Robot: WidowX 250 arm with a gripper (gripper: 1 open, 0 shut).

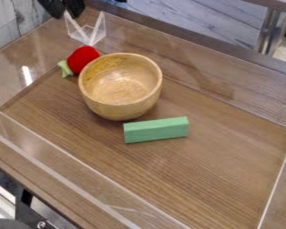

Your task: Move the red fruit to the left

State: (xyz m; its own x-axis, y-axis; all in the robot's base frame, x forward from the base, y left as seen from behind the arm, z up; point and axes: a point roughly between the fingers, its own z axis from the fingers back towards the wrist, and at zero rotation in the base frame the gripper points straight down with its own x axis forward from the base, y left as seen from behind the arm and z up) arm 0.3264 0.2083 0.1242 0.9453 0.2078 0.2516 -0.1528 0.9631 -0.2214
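Note:
The red fruit (pixel 81 59) is small, round and matte, with a light green leafy part on its left. It rests on the wooden tabletop, touching the left outer wall of the wooden bowl (pixel 121 86). My gripper (pixel 60 8) hangs at the top left edge of the camera view, well above and behind the fruit. Only its dark lower tips show, so the gap between the jaws is unclear. Nothing is seen between them.
A green rectangular block (pixel 156 130) lies in front of the bowl, toward the right. Clear plastic walls (pixel 14 134) ring the tabletop, and a clear folded piece (pixel 88 32) stands behind the fruit. A strip of bare wood lies left of the fruit.

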